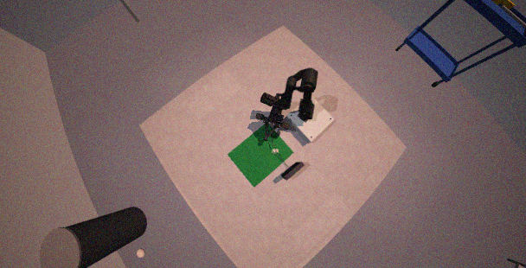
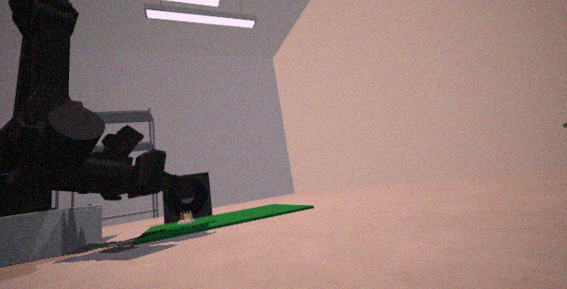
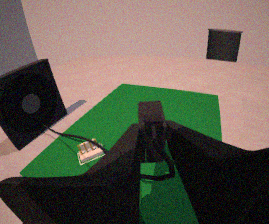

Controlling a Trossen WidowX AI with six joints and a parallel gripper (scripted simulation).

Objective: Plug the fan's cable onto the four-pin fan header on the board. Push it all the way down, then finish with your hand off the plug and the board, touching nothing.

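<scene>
The green board lies flat. The four-pin header, a pale base with upright pins, stands near its fan-side edge with no plug on it. The black fan stands upright beside the board. Its thin dark cable runs past the header to my fingers and loops below them. My gripper is shut on the dark plug, above the board and to the right of the header in the wrist view. The plug's underside is hidden.
A white box is near the arm's base, beside the board. A dark square object shows beyond the board in the wrist view. A blue cart and a black cylinder are far off to the sides.
</scene>
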